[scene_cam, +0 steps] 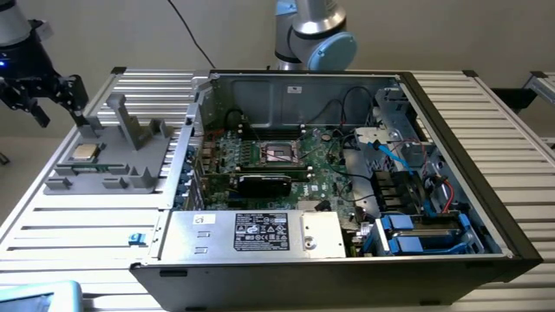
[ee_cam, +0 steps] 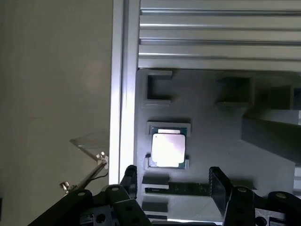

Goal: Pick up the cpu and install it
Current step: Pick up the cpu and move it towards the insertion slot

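Slatted metal table (scene_cam: 485, 130), open PC case (scene_cam: 347, 91): pickup not begun.
Cpu (scene_cam: 84, 152) sits in grey fixture (scene_cam: 104, 177), ungrasped. Gripper (scene_cam: 56, 110) hovers above, jaws spread wide, empty. Motherboard socket (scene_cam: 279, 153) appears unfilled; install remains.

Clear air above the cpu (scene_cam: 84, 152); grey fixture uprights (scene_cam: 121, 118) near, on exterior view's right.

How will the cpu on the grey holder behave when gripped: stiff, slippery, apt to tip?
The cpu looks like a thin flat plate, so probably rigid and light. Its shiny metal top suggests it may be slippery. Lying flat in the grey holder, it seems unlikely to roll or tip.
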Action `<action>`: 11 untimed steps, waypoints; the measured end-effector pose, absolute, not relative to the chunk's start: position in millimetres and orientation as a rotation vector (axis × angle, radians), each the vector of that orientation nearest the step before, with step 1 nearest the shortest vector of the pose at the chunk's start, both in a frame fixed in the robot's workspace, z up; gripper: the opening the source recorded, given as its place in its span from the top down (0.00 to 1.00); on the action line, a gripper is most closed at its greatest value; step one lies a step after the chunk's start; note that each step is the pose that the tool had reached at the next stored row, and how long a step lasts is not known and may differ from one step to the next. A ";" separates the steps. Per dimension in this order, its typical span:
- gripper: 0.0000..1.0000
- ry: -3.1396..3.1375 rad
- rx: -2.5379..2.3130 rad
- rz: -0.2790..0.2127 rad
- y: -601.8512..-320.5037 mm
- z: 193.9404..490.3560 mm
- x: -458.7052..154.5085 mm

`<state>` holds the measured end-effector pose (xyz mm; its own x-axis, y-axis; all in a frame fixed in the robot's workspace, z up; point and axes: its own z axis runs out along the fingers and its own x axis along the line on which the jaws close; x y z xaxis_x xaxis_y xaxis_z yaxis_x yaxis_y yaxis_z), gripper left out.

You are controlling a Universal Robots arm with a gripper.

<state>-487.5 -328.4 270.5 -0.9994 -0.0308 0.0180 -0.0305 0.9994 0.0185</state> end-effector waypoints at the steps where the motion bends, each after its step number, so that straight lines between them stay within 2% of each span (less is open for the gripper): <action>1: 0.28 -3.123 0.048 -0.029 -328.3 268.7 -487.5; 11: 0.26 -3.123 0.048 -0.029 -328.4 250.4 -487.5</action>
